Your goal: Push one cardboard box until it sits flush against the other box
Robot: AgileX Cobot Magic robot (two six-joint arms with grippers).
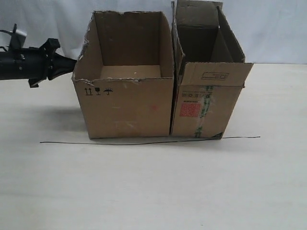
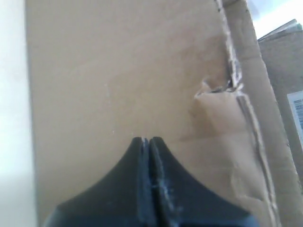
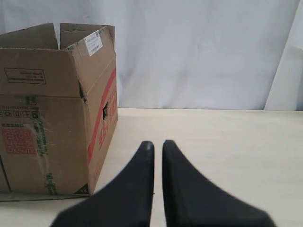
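Observation:
The wide cardboard box [image 1: 124, 105] with a ragged rim stands open-topped on the table; its side wall fills the left wrist view [image 2: 118, 71]. Its right side meets the other box [image 1: 201, 100], the taller carton with flaps and a red-orange label, and no gap shows along their front. My left gripper [image 1: 73, 63] is shut, and its tip [image 2: 147, 138] rests against the wide box's left wall near the torn top edge. My right gripper [image 3: 157, 143] hovers high over the table beside the other box [image 3: 47, 118], fingers nearly together with nothing between them; it is outside the exterior view.
A thin black line [image 1: 144, 142] runs across the pale table [image 1: 153, 191] along the front of both boxes. A white backdrop [image 1: 268, 28] hangs behind them. Bare tabletop [image 3: 227, 142] lies to the right of the taller box.

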